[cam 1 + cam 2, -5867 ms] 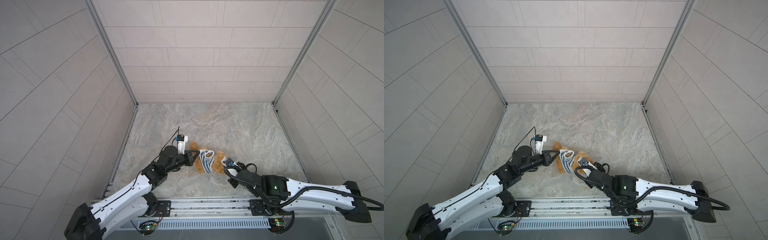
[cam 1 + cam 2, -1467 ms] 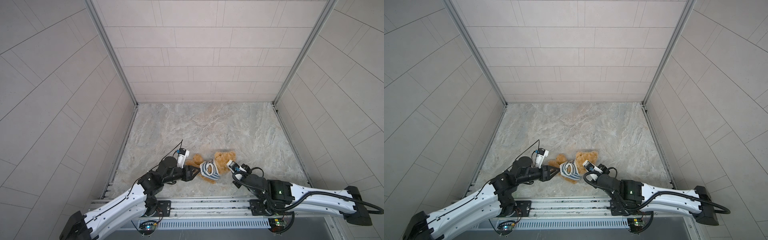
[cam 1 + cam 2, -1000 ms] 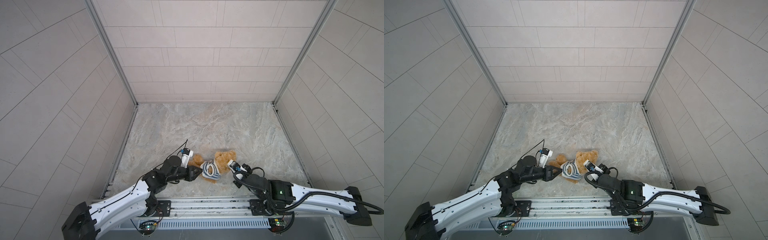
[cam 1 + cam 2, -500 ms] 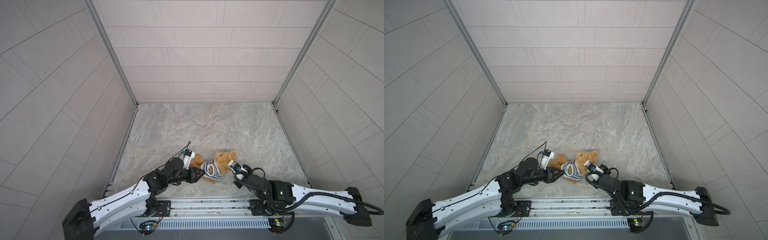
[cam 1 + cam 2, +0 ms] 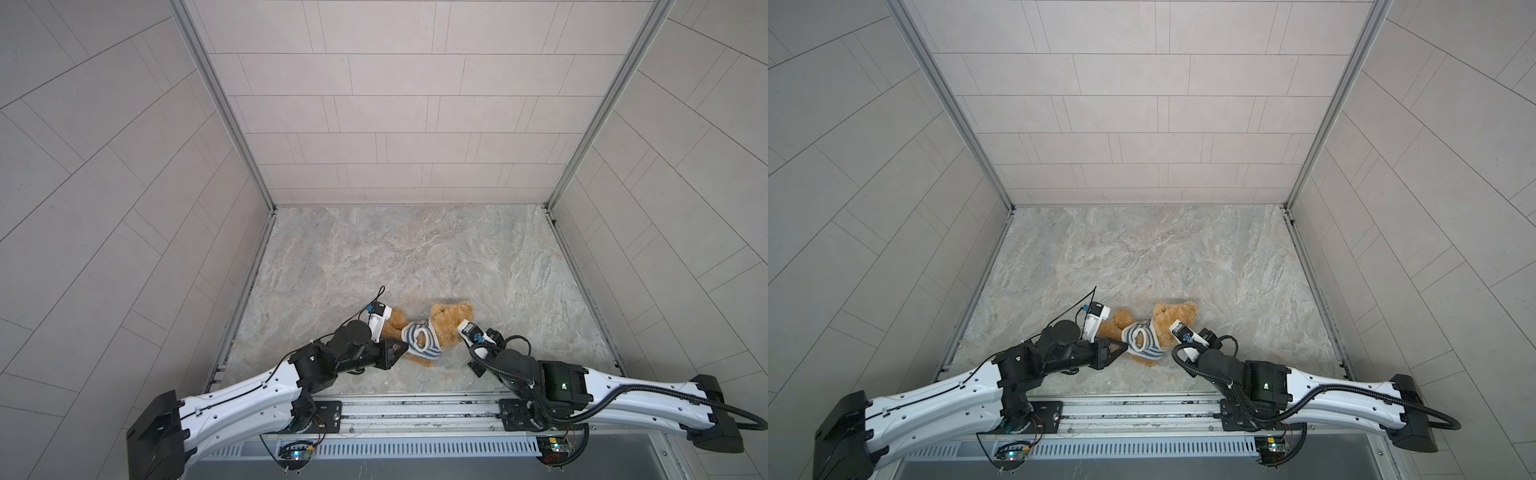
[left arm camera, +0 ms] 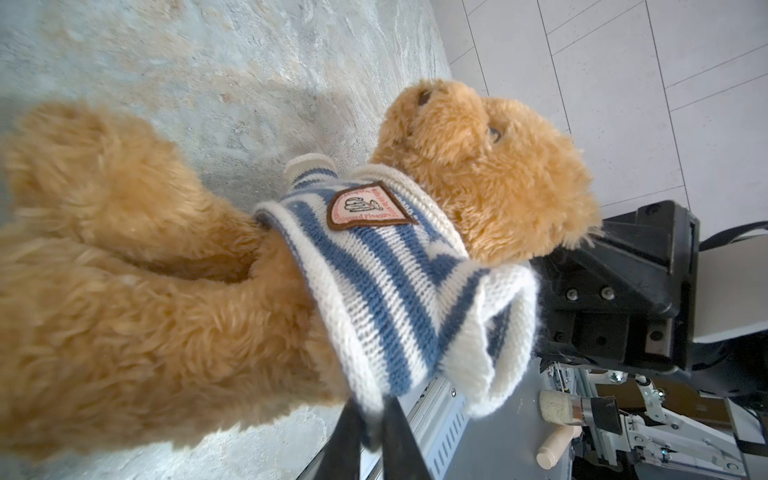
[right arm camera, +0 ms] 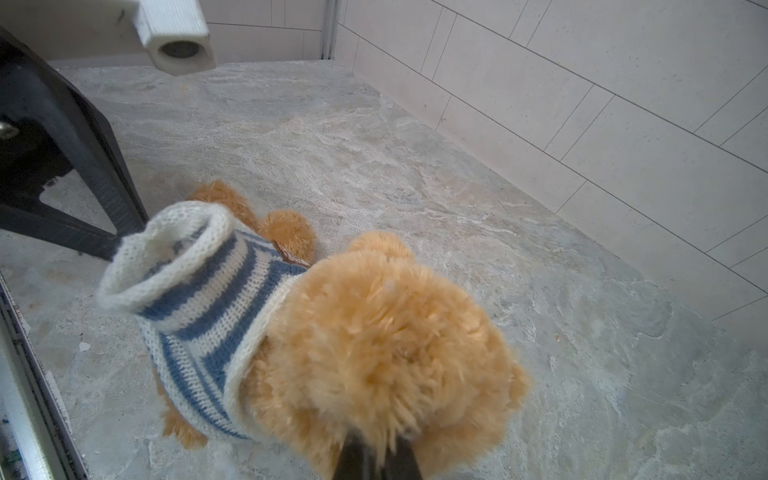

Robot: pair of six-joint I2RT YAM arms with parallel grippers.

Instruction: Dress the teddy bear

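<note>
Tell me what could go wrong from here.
The left gripper pinches the hem of the striped sweater; a pull may slip off or stretch it.
The right gripper holds just head fur on the teddy bear; it could slip.
One sleeve is empty; that arm may get trapped underneath.

I see my two arms as white moulded shells [image 5: 249, 395] joined by black housings [image 5: 316, 368]. The left gripper [image 5: 406, 346] is a black triangular frame. Each wrist carries a white boxy camera [image 5: 376, 322]. A black ribbed hose [image 5: 623, 397] runs along my right arm, near a green lamp [image 5: 563, 385].
</note>
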